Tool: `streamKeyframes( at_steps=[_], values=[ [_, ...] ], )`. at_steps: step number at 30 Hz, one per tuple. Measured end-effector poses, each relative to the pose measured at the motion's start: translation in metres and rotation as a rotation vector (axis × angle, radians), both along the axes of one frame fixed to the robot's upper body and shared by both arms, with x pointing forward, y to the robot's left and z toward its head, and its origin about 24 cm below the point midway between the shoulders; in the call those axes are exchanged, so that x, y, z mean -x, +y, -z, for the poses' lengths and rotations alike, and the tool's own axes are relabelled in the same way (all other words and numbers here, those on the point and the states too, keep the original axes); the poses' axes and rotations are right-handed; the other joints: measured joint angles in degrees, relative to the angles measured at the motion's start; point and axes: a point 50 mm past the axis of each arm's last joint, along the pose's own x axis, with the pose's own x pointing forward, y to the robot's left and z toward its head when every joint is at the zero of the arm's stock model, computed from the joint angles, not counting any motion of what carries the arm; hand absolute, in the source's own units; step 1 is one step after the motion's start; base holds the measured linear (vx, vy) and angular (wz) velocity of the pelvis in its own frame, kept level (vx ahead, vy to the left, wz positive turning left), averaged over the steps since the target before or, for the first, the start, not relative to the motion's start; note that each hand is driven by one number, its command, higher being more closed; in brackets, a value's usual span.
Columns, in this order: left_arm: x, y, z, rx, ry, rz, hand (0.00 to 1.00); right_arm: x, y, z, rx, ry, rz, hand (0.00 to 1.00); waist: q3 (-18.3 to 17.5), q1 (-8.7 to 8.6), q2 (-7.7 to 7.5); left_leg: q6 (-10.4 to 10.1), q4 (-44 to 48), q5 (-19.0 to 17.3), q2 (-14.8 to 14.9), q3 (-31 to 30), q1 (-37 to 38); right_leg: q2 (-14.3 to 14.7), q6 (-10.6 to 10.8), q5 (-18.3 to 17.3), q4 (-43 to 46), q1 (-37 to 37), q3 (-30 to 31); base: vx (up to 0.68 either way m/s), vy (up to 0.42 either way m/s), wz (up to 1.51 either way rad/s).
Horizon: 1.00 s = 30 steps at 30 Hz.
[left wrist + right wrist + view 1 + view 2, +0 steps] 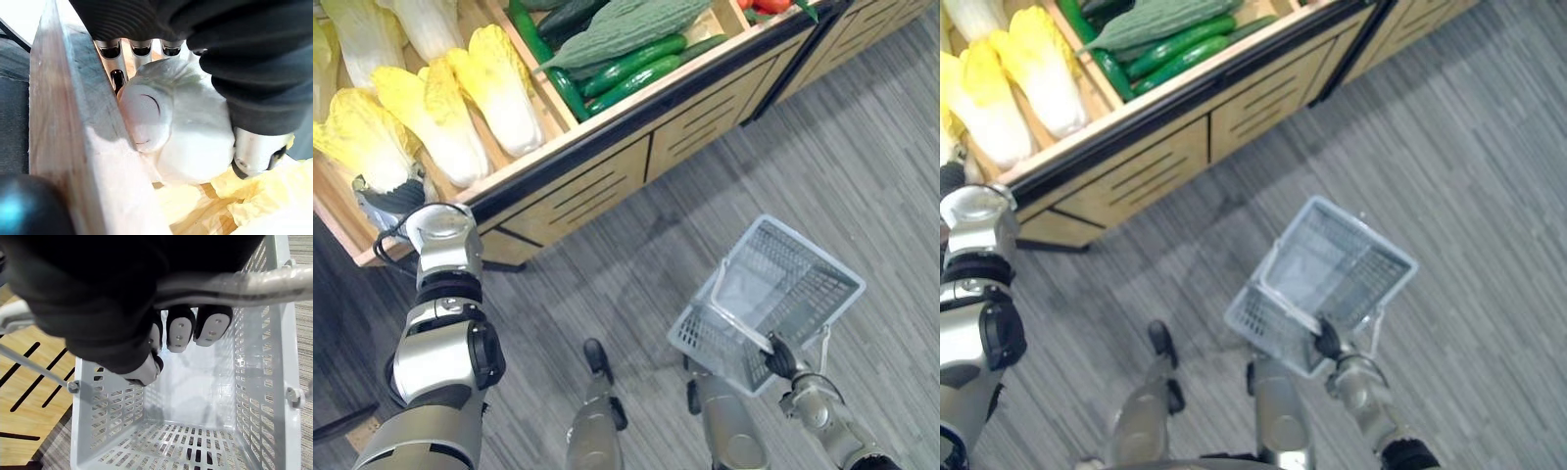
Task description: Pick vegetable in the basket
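Left to right. My left robot hand point(254, 147) reaches into the left compartment of the light wooden display shelf with a black front edge point(597, 181). There it is closed on the pale stem end of a yellow-leaved, white-ribbed napa cabbage point(195, 137): fingers on one side, thumb on the other, with the shelf's wooden front board just beside them. This cabbage lies with its long axis running from the shelf's front edge toward its back, stem end nearest the front. My left robot hand therefore holds the end closest to me.

Further napa cabbages point(499, 88) lie alongside it in the same compartment. Dark green cucumbers point(631, 69) fill the next compartment to the right.

Out in front of the shelf, over the grey striped floor point(862, 147), hangs a pale grey slotted plastic basket point(803, 294). My right robot hand point(178, 330) carries it, fingers curled round its grey handle point(234, 286). The basket is empty and tilted, its open mouth turned partly toward the shelf.

Governing relation: the cabbage is to the left at shelf height, the basket to the right and well clear of the shelf front. By my judgement, the coming move calls for lifting the cabbage stem-first over the front board, then carrying it rightward and down to the basket's mouth.
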Motion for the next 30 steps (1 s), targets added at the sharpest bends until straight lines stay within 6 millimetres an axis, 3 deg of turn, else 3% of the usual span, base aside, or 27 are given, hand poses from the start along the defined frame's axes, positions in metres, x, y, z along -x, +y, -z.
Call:
streamKeyframes(
  at_steps=[11,21,26,30],
  values=[
    [0.005,-0.003,0.006,0.105,-0.149,-0.052,1.00,0.006,-0.002,0.004,0.002,0.024,0.004,1.00,0.0,-0.16,-0.05,0.0,0.0,0.0,-0.1,-1.0,1.3,-0.1,0.2,0.1,-0.7,2.1,-0.9,0.01,0.001,0.04],
    [0.014,-0.020,0.025,0.118,-0.195,-0.067,1.00,0.009,-0.006,0.006,-0.005,0.044,0.031,1.00,-0.4,0.04,-0.70,0.0,0.0,0.0,-0.1,-1.9,3.4,-0.2,0.2,0.1,-0.8,4.9,-1.7,0.01,0.004,0.04],
    [0.022,-0.036,0.031,0.005,-0.178,0.001,1.00,0.011,-0.008,0.008,-0.011,0.067,0.039,1.00,-2.2,0.15,-1.75,0.0,0.0,0.0,-0.1,-1.9,5.0,-0.2,0.2,0.0,-0.2,6.1,-1.6,0.00,0.000,0.00],
    [0.025,-0.046,0.022,-0.146,-0.169,0.075,1.00,0.010,-0.016,0.007,-0.009,0.077,0.067,1.00,-5.1,0.15,-1.16,0.0,0.0,0.0,-0.3,-1.8,5.3,-0.4,0.2,-0.1,0.2,6.1,-1.4,0.00,0.000,0.00]
  ],
)
